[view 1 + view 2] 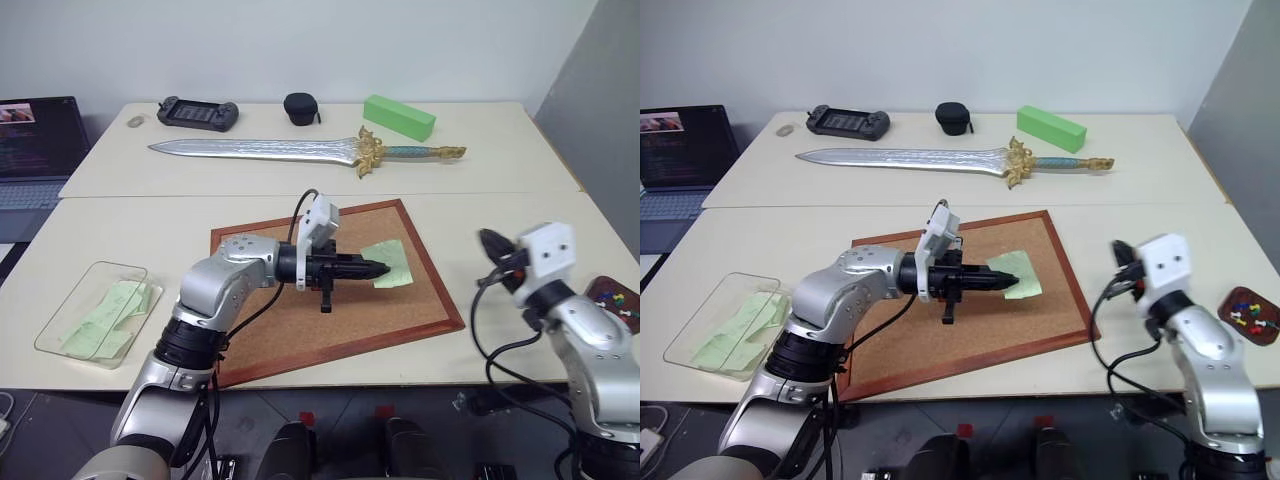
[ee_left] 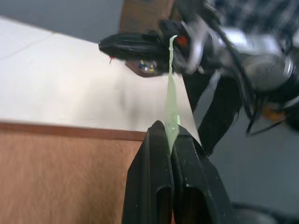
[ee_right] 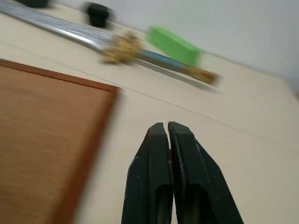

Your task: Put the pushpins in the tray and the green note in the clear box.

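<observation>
Two cream tables (image 1: 150, 250) are placed edge to edge before a pale wall. On the near table a wood-framed corkboard (image 1: 300, 330) is laid. Above the board the left gripper (image 1: 378, 268) is held about level and pointed to the robot's right. Its fingers (image 2: 154, 172) are pressed together on one edge of the green note (image 1: 392, 262), as is seen in the left wrist view, where the thin slip is shown edge-on between them.

At the left edge of the near table the clear box (image 1: 95, 310) is placed, and pale green slips of paper (image 1: 105, 320) are seen already inside it. At the right edge the small reddish-brown tray (image 1: 1252, 315) is placed, with the pushpins (image 1: 1250, 317) of mixed colours lying in it.

The right gripper (image 3: 167, 130) is held over bare table between the corkboard and the tray. Its fingers are closed together, and a small red pushpin is seen between them.

On the far table a toy sword (image 1: 300, 150), a bright green block (image 1: 398, 116), a black game controller (image 1: 197, 113) and a small black case (image 1: 300, 108) are laid. At the far left a laptop (image 1: 35, 150) is seen.
</observation>
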Robot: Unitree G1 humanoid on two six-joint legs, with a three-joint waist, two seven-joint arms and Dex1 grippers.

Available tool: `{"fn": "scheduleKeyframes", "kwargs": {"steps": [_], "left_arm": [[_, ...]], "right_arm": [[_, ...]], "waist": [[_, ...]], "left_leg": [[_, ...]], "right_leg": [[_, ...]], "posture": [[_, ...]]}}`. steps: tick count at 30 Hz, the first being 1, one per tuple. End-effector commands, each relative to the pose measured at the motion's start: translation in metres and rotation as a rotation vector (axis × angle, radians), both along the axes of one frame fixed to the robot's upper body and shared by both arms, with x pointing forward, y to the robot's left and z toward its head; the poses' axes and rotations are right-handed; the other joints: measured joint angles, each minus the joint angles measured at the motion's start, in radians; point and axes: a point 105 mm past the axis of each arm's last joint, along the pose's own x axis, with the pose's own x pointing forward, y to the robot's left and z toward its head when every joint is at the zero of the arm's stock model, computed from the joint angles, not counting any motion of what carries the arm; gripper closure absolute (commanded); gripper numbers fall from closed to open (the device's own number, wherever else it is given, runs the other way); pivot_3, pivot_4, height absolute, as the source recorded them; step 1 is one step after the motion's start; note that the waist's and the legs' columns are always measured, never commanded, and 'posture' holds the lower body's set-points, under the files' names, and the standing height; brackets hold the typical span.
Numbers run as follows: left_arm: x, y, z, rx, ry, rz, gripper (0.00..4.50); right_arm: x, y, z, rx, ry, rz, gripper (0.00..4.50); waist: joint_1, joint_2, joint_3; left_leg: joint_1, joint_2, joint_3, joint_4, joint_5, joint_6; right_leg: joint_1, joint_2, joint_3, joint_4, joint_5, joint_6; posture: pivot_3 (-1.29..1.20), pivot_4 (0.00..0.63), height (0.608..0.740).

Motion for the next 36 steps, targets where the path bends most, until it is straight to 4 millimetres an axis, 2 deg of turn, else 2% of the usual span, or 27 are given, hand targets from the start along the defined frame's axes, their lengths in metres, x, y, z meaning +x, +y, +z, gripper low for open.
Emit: {"fn": "scheduleKeyframes", "kwargs": {"steps": [1, 3, 8, 10, 19, 27, 34, 36], "left_arm": [[-0.005, -0.023, 0.009, -0.037, -0.184, -0.067, 4.49], [-0.005, -0.032, 0.005, -0.037, -0.236, -0.09, 4.49], [-0.006, -0.046, -0.006, -0.004, -0.271, -0.141, 4.49], [-0.007, -0.051, -0.006, -0.009, -0.277, -0.157, 4.49], [-0.007, -0.053, -0.009, -0.013, -0.266, -0.156, 4.49], [-0.01, -0.046, -0.013, 0.005, -0.256, -0.153, 4.49], [-0.009, -0.045, -0.013, 0.008, -0.246, -0.142, 4.5], [-0.01, -0.045, -0.013, 0.007, -0.245, -0.145, 4.5]], "right_arm": [[-0.025, -0.068, 0.0, 0.128, 0.011, -0.292, 4.5], [-0.035, -0.097, -0.013, 0.18, 0.058, -0.398, 4.5], [-0.039, -0.138, -0.026, 0.298, 0.101, -0.514, 4.5], [-0.037, -0.146, -0.029, 0.334, 0.112, -0.523, 4.5], [-0.026, -0.158, -0.035, 0.406, 0.123, -0.483, 4.5], [-0.017, -0.153, -0.045, 0.479, 0.143, -0.461, 4.5], [-0.021, -0.156, -0.048, 0.464, 0.148, -0.473, 3.01], [-0.021, -0.157, -0.047, 0.448, 0.145, -0.475, 3.01]], "waist": [[-0.003, 0.0, 0.0], [-0.002, 0.0, 0.0], [-0.013, 0.001, -0.001], [-0.015, 0.002, 0.0], [-0.01, 0.003, -0.001], [-0.01, 0.003, -0.001], [-0.009, 0.003, -0.001], [-0.009, 0.003, -0.001]], "left_leg": [[0.0, 0.0, 0.001, 0.0, 0.0, 0.0], [0.001, -0.001, 0.001, 0.0, -0.001, 0.001], [0.003, -0.001, 0.004, -0.001, -0.001, 0.002], [0.003, -0.001, 0.005, -0.001, -0.001, 0.002], [0.003, -0.001, 0.006, -0.001, -0.001, 0.003], [0.003, -0.001, 0.005, -0.001, -0.001, 0.003], [0.002, -0.001, 0.005, 0.0, -0.001, 0.003], [0.002, -0.001, 0.005, 0.0, -0.001, 0.003]], "right_leg": [[0.0, 0.001, 0.0, 0.0, 0.0, 0.0], [0.001, 0.002, -0.001, 0.0, 0.0, 0.0], [0.001, 0.005, 0.001, 0.001, 0.0, 0.0], [0.001, 0.005, 0.002, 0.001, 0.0, 0.0], [0.002, 0.006, 0.001, 0.001, 0.0, 0.0], [0.002, 0.006, 0.001, 0.001, 0.0, 0.0], [0.002, 0.006, 0.001, 0.001, 0.0, 0.0], [0.002, 0.006, 0.001, 0.001, 0.0, 0.0]], "posture": [[0.0, 0.15, 0.74], [0.0, 0.15, 0.74], [0.0, 0.15, 0.74], [0.0, 0.15, 0.74], [0.0, 0.15, 0.74], [0.0, 0.15, 0.74], [0.0, 0.15, 0.74], [0.0, 0.15, 0.74]]}}
